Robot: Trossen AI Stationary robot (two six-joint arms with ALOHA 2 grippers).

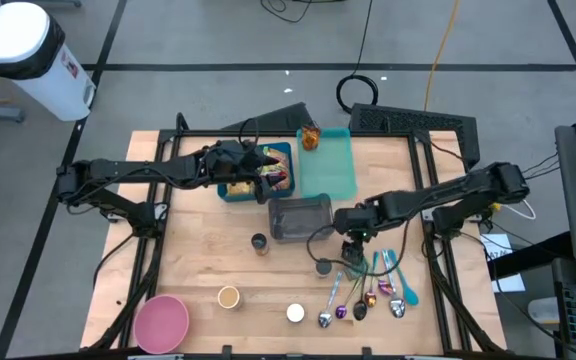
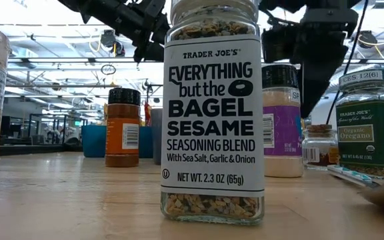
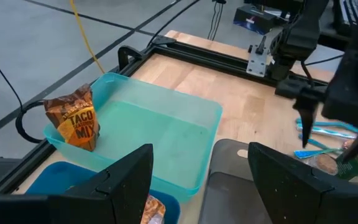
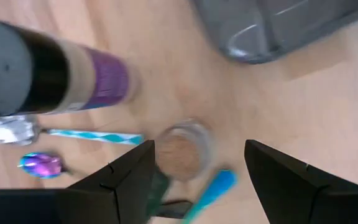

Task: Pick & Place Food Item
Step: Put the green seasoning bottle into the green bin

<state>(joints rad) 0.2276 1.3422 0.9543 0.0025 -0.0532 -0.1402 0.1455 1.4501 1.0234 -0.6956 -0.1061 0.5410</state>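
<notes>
1. The left gripper (image 1: 264, 172) hovers over the blue bin (image 1: 236, 190) near the table's (image 1: 198, 260) far edge. Its fingers (image 3: 120, 180) stand apart and hold nothing, probably to reach for a packet (image 1: 279, 177) inside.
2. A taco mix packet (image 3: 74, 124), the likely food item, stands upright in the far corner of the teal tray (image 3: 166, 134), beside the blue bin.
3. The right gripper (image 1: 353, 245) hangs over the spoons (image 1: 363, 295) and jars near the right front. Its fingers (image 4: 120, 177) are spread and empty, straddling a small corked jar (image 4: 180, 149) below.
4. A purple-labelled jar (image 4: 55, 71) lies close by. The grey bin (image 1: 300, 217) sits mid-table, within both arms' reach.
</notes>
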